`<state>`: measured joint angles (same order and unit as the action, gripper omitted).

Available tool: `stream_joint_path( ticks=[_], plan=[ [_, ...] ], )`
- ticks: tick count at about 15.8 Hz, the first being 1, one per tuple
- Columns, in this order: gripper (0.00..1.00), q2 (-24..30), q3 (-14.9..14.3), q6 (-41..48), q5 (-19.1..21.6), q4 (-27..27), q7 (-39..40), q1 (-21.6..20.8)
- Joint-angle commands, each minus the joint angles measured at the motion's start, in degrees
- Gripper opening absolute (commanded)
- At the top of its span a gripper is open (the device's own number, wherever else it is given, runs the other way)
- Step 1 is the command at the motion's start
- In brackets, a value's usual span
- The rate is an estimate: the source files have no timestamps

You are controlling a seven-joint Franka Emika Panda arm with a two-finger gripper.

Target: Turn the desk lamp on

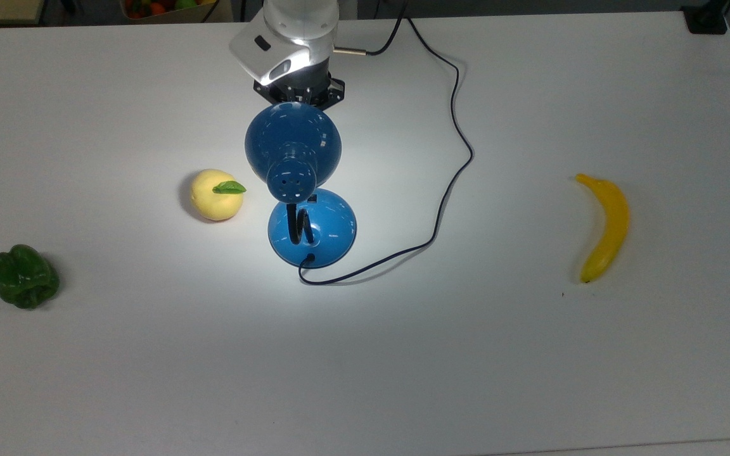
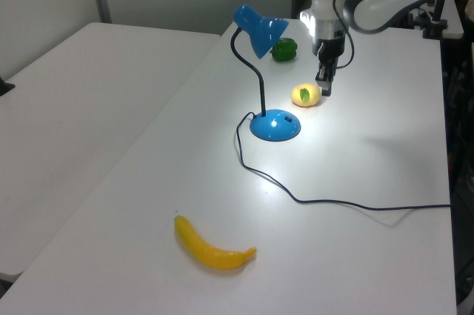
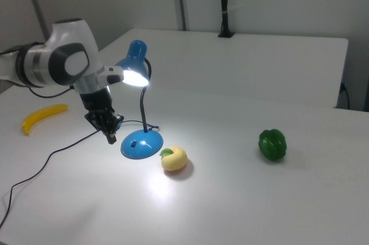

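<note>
White and matte, the desk (image 1: 530, 380) carries a glossy blue desk lamp with a dome shade (image 1: 293, 144), lit, near the middle, throwing a bright pool around its round base (image 2: 275, 126). Its thin black cord (image 1: 450, 171) snakes off toward the far edge. In the top view the shade hides the black bendy neck's upper part. Up in the air behind the base hangs the black two-finger gripper (image 2: 324, 87), fingers close together, gripping nothing. Smooth yellow apple-shaped fruit (image 3: 174, 158) sits beside the base; lumpy green pepper (image 1: 25, 276) and curved yellow banana (image 1: 603, 226) lie near opposite ends.
</note>
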<state>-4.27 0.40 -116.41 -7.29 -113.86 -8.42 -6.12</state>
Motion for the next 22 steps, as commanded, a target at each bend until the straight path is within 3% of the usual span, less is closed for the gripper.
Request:
stream_joint_path(
  ticks=[1, 9, 12, 13, 14, 15, 16, 22],
  plan=[
    [0.0, 6.6, 0.1, 8.1, -1.1, 0.8, -0.5, -0.1],
    [0.0, 6.3, -0.8, 25.7, 1.1, 17.5, 4.2, 0.8],
    [0.09, 6.3, -0.9, 26.9, 3.4, 20.2, 7.2, 1.3],
    [0.17, 6.3, -0.9, 27.1, 4.2, 21.0, 7.2, 1.8],
    [0.37, 6.3, -0.9, 27.6, 4.6, 21.4, 7.3, 2.2],
    [0.72, 6.4, -0.9, 27.7, 4.6, 22.0, 7.3, 2.3],
    [0.98, 6.3, -1.0, 27.8, 4.5, 22.6, 7.3, 2.4],
    [1.0, 6.2, -1.1, 27.0, 4.6, 23.0, 7.3, 2.8]
  ],
)
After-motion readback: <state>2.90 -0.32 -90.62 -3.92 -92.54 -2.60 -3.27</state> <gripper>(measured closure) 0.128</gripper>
